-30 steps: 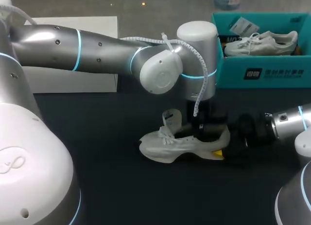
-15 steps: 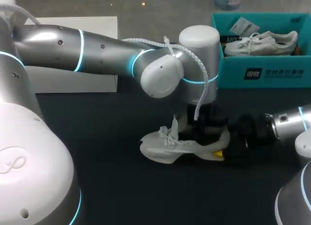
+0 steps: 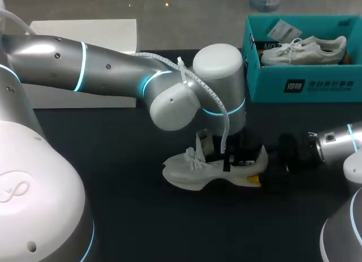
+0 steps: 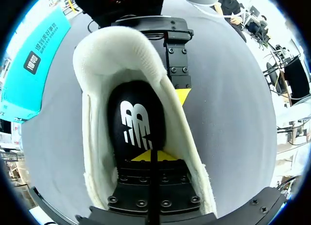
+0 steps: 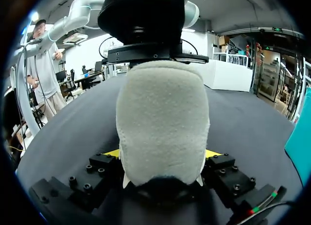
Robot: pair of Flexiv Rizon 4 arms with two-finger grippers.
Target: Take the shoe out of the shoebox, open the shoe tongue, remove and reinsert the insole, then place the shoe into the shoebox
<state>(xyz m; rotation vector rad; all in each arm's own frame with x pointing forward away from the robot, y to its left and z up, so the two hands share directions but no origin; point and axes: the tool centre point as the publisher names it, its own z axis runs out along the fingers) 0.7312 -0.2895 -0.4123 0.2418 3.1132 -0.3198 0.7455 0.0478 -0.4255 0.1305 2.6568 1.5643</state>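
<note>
R claw clamps shoe; L claw inside.

Shoe: white, upright on its sole, tongue lifted.
Insole: black, apparently lying flat inside the shoe.
Shoebox: teal, open, well apart.

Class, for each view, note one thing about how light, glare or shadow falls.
Head view: light glares off the left arm, and the white shoe stands bright on the dark table. Left wrist view: the black insole lies dim within the pale lining. Right wrist view: the heel is evenly lit, shadowed underneath.
</note>
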